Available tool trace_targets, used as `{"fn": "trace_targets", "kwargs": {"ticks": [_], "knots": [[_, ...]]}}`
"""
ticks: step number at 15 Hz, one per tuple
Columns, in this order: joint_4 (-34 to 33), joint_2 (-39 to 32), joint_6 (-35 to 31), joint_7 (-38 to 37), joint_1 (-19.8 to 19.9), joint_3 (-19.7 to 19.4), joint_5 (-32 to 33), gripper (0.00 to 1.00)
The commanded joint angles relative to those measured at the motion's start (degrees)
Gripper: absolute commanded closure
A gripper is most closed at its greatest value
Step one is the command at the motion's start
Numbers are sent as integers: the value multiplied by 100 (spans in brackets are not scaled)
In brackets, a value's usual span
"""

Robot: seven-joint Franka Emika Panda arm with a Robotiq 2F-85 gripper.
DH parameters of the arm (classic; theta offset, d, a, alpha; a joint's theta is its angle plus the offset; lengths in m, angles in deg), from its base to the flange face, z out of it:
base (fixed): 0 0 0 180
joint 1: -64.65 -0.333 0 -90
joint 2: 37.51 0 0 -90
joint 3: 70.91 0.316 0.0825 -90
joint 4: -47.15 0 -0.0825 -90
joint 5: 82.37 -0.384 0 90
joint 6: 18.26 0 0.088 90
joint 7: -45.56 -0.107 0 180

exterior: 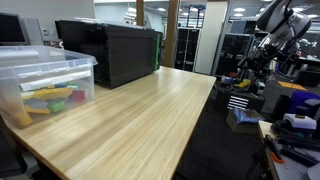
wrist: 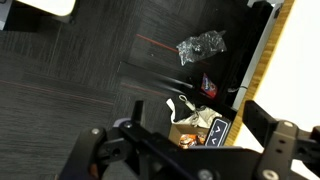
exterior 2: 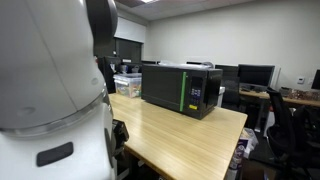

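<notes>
Just beyond tbl edge, pincer over floor.

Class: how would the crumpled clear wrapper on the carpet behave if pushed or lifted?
The crumpled wrapper looks thin and creased, so it is probably floppy and light. Its glossy film may be slippery. Pushed, it likely snags on the carpet rather than rolling.

Exterior view at bench near corner, facing microwave. Exterior view close behind arm, same microwave. Wrist view: past hand, down at floor.
</notes>
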Motion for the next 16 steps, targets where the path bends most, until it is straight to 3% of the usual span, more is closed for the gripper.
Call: {"fn": "trace_targets", "kwargs": {"ticks": [1, 6, 16], "knots": [[258, 9, -479, 363, 19, 33, -594, 0], [226, -71, -180, 1114, 27, 42, -1759, 0], [131, -559, 440, 2342, 327, -130, -2671, 0]]}}
